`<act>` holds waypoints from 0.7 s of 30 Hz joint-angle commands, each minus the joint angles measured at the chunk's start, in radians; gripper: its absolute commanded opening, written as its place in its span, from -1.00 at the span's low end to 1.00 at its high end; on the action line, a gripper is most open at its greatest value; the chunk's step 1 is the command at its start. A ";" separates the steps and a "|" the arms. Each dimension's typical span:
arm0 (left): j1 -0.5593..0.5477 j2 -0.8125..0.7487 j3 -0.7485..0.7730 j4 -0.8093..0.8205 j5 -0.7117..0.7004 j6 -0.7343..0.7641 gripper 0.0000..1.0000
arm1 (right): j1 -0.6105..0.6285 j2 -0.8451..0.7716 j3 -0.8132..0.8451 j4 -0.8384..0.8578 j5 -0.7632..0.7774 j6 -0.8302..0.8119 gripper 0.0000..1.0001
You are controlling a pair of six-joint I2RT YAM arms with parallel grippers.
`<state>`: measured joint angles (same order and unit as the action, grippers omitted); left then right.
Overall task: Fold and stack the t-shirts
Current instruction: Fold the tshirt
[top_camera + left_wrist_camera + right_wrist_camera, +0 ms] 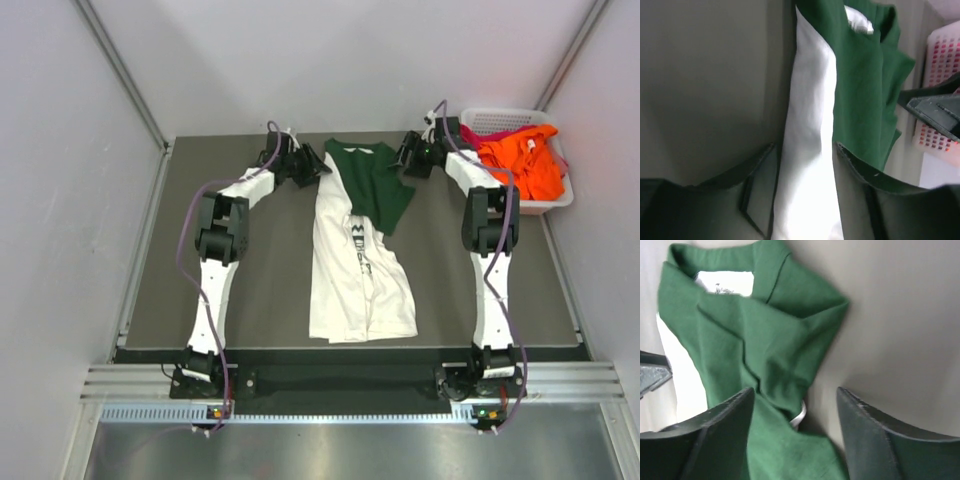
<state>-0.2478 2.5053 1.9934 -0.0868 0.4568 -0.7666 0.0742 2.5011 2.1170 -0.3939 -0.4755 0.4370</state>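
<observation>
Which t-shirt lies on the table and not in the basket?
The white and green t-shirt; the orange t-shirt and the magenta t-shirt are in the basket.

White-and-green shirt lay before me mid-table, folded lengthwise, green toward far edge; orange shirt, magenta shirt bunched far-right corner.

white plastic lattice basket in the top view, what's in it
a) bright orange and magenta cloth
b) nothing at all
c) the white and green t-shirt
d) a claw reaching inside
A: the white plastic lattice basket holds bunched bright orange cloth with magenta cloth at its edge, while the white and dark green t-shirt lies spread outside it.
</observation>
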 commanded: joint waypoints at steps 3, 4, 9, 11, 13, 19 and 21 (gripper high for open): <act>0.044 0.096 0.100 -0.022 0.029 -0.048 -0.22 | 0.001 0.079 0.101 -0.085 0.074 -0.035 0.08; 0.051 0.104 0.114 0.001 0.037 -0.056 -0.32 | 0.001 0.088 0.133 -0.079 0.068 -0.031 -0.02; 0.070 0.147 0.157 0.035 0.056 -0.103 -1.00 | 0.001 0.140 0.218 -0.050 0.044 0.003 -0.94; 0.079 0.147 0.156 0.050 0.043 -0.123 -1.00 | -0.001 0.140 0.219 -0.010 0.046 0.017 -1.00; 0.091 0.144 0.142 0.065 0.037 -0.137 -1.00 | 0.001 0.137 0.218 0.009 0.052 0.025 -1.00; 0.111 0.144 0.137 0.102 0.013 -0.172 -1.00 | -0.001 0.142 0.219 0.078 0.055 0.061 -1.00; 0.111 0.144 0.136 0.098 -0.003 -0.172 -1.00 | -0.002 0.143 0.221 0.111 0.049 0.074 -1.00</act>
<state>-0.1623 2.6324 2.1208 -0.0467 0.5110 -0.9054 0.0738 2.6293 2.2921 -0.3717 -0.4274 0.4755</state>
